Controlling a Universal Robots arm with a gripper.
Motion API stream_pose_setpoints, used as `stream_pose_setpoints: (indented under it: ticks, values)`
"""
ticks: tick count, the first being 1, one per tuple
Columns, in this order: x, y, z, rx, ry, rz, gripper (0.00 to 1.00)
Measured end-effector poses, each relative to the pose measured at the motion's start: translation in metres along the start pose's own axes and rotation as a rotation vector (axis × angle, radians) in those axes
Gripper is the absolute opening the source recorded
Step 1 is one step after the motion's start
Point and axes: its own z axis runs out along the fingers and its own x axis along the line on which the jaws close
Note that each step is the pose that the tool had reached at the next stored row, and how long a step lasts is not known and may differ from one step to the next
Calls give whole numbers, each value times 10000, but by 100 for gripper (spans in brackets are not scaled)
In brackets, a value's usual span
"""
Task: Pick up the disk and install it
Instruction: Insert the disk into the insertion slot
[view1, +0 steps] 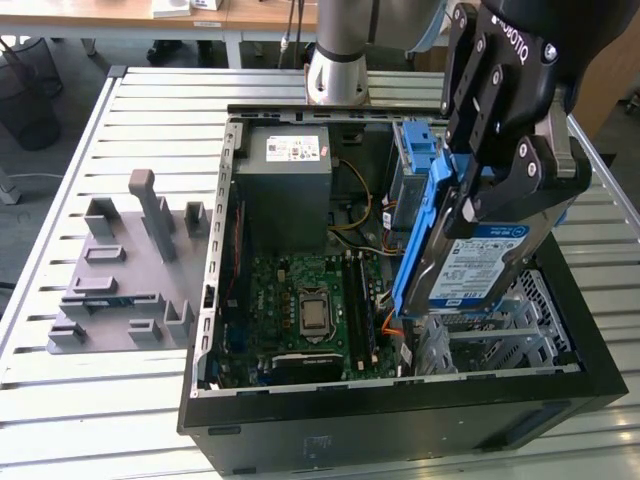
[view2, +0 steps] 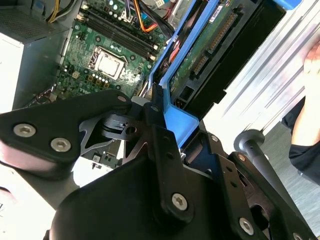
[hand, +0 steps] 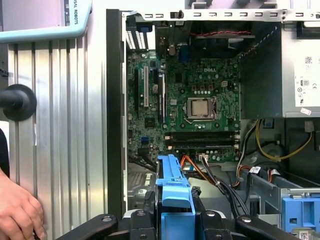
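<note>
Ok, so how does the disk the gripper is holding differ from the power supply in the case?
The disk hangs tilted in the gripper over the case; the power supply sits seated inside it. The disk is a thin slab framed in blue plastic; the power supply is a bulkier grey box. The disk's label is white and blue, the power supply's sticker white. Both are rectangular.

The gripper (view1: 510, 195) hangs with its fingers (view1: 532, 172) pointing down and a little tilted, pressed from both sides on the disk (view1: 478, 268) between them. Behind the fingers stands the grey arm (view1: 338, 55).
</note>
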Motion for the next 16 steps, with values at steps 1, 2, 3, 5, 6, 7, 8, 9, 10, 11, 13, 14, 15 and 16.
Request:
stream_pose_setpoints:
  ticks: [1, 2, 3, 5, 6, 7, 8, 9, 10, 11, 13, 14, 15, 16]
  values:
    - [0, -13, 2, 0, 0, 1, 36]
    - [0, -25, 4, 0, 1, 0, 36]
    - [1, -38, 7, 0, 0, 0, 36]
    - [2, -62, 11, 0, 0, 0, 36]
    - [3, -75, 13, 0, 0, 0, 36]
    - [3, -87, 15, 0, 0, 0, 36]
    - [3, -98, 17, 0, 0, 0, 36]
    - [4, -111, 19, 0, 0, 0, 36]
    - [4, -122, 21, 0, 0, 0, 36]
    - [4, -126, 22, 0, 2, 0, 36]
    - [4, -126, 23, 0, 0, 1, 36]
    - [5, -126, 23, 0, 1, 0, 36]
    - [5, -126, 22, 0, 1, 1, 36]
    - [5, -127, 23, 0, 1, 0, 36]
